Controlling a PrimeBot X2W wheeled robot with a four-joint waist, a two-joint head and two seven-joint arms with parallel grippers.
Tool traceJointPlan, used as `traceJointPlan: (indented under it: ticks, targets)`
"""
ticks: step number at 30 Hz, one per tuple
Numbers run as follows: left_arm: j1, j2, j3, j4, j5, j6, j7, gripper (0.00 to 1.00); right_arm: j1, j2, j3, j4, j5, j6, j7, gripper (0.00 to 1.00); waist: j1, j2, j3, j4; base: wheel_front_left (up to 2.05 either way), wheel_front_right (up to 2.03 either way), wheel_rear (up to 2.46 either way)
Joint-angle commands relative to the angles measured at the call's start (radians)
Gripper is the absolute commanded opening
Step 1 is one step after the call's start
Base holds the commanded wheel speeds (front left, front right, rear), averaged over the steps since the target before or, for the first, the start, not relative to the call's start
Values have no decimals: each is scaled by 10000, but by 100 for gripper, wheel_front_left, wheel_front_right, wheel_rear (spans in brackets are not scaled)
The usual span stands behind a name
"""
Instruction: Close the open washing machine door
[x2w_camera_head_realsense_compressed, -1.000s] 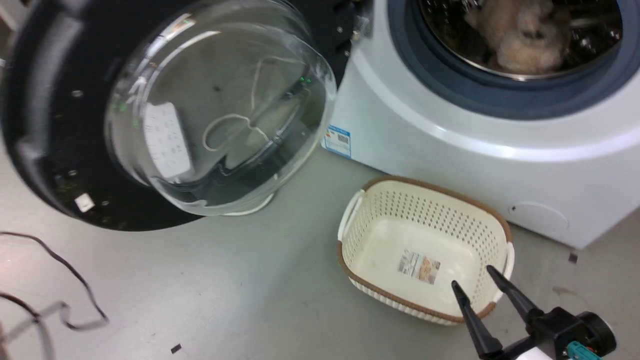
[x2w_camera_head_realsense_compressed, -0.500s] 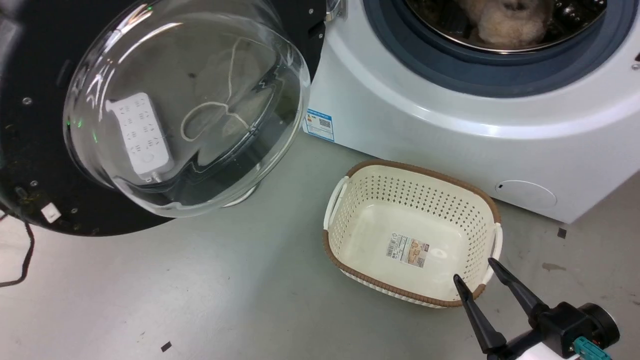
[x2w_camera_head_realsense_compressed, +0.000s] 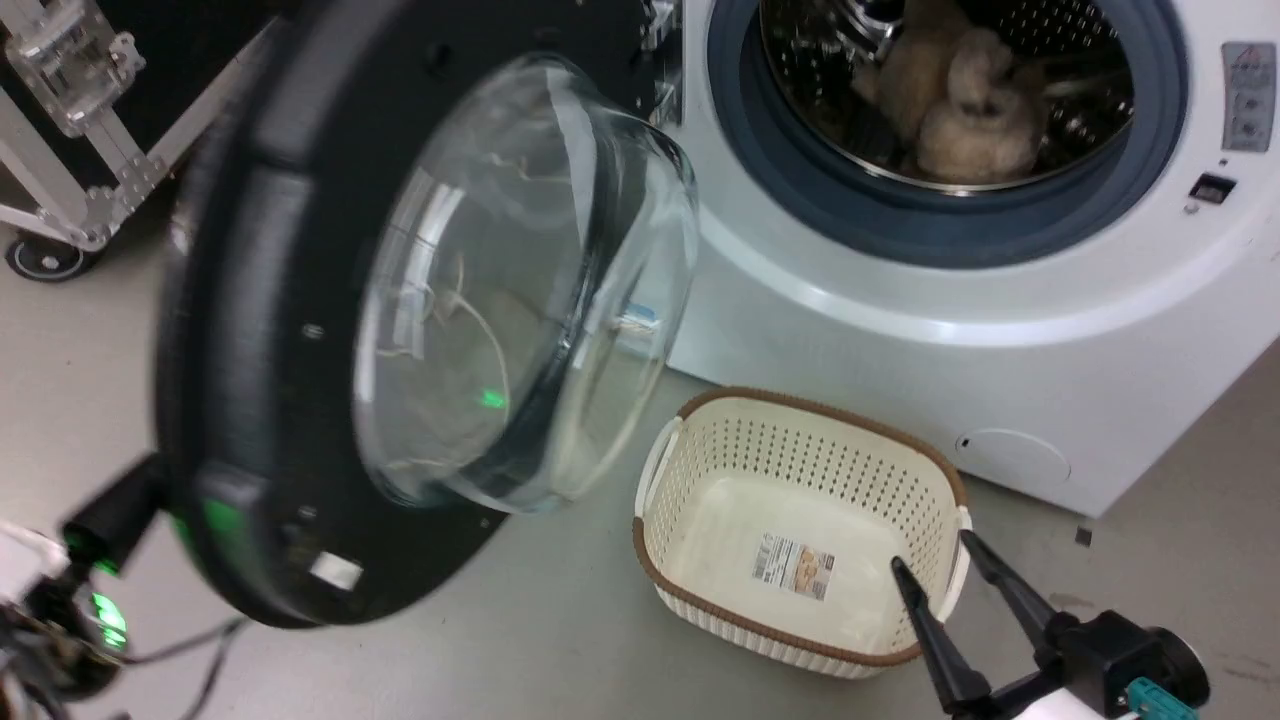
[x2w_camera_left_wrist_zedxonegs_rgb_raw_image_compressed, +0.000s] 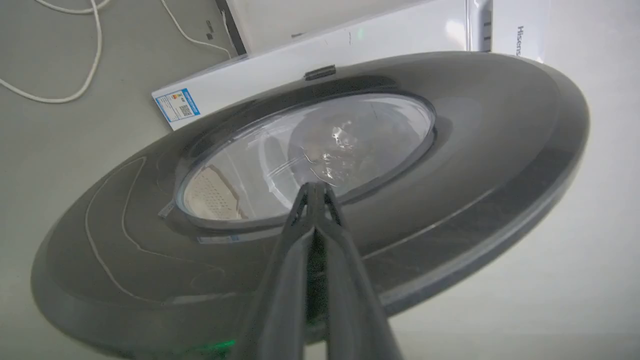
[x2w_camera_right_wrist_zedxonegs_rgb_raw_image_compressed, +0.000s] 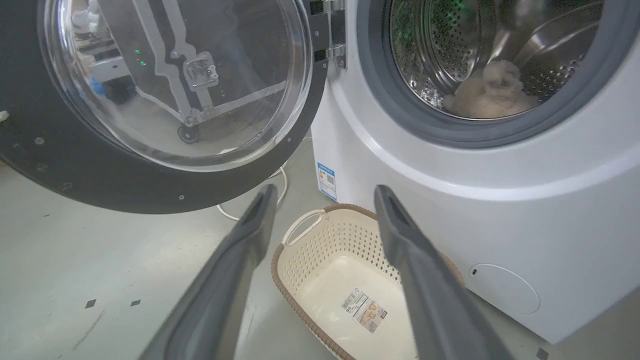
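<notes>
Grey floor (x2w_camera_head_realsense_compressed: 520, 620) under all, left gripper (x2w_camera_left_wrist_zedxonegs_rgb_raw_image_compressed: 314, 186) pinched shut, tips at the outer face of the open washing machine door (x2w_camera_head_realsense_compressed: 250, 300), cream basket (x2w_camera_head_realsense_compressed: 800, 405) just ahead of wide-spread right gripper (x2w_camera_head_realsense_compressed: 930, 552), washing machine (x2w_camera_head_realsense_compressed: 850, 330) beyond it, blue label (x2w_camera_right_wrist_zedxonegs_rgb_raw_image_compressed: 327, 180), "Hisense" lettering (x2w_camera_left_wrist_zedxonegs_rgb_raw_image_compressed: 520, 40)

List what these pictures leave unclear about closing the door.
- Left wrist view: whether the shut left gripper touches the door; the angle hides contact.
- Head view: the door's top, cut off by the edge.
- Head view: print on the basket label, too small.
- Head view: the beige lump in the drum, blurred.
</notes>
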Motion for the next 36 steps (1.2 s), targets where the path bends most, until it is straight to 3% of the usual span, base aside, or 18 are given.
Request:
traceJointPlan:
  ticks: [1, 5, 10, 14, 19, 20, 21, 24, 36]
  targets:
    - [252, -238, -115, -198, -150, -97, 132, 0, 97, 78, -113, 35, -3, 6, -45, 100, 1, 0, -184, -36, 0, 0, 0]
    - [1101, -1079, -805, -1203, -449, -36, 509, 0, 173, 217, -516, 112, -57, 6, -45, 100, 1, 0, -456, -168, 0, 0, 0]
    - [2273, -1412, -2207, -1932, -829, 89, 373, 0, 170, 188, -836, 139, -163, 6, -45, 100, 1, 0, -579, -610, 0, 0, 0]
    - [2917, -1433, -3769, -1799, -1946, 101, -618, 0, 141, 157, -996, 148, -205, 6, -45, 100, 1, 0, -557, -1197, 0, 0, 0]
    - [3103, -1436, -5685, -1499, -2793, -265, -2106, 0, 10, 87, -972, 119, -194, 6, -45, 100, 1, 0, -273, -2216, 0, 0, 0]
    - [3032, -1437, -6033, -1403, -2903, -358, -2373, 0, -27, 75, -991, 106, -172, 6, -45, 100, 1, 0, -177, -2444, 0, 0, 0]
    - [2635, -1437, -7008, -1057, -3252, -647, -3199, 0, -134, 19, -1067, 101, -98, 6, -45, 100, 1, 0, 147, -3141, 0, 0, 0]
    - [1982, -1438, -7771, -546, -3696, -977, -4130, 0, -256, -32, -1109, 151, -33, 6, -45, 100, 1, 0, 442, -3857, 0, 0, 0]
    - [-2041, -1438, -9560, 2758, -4438, -1685, -8728, 0, -864, 172, -963, 346, 251, 6, -45, 100, 1, 0, 1421, -6404, 0, 0, 0]
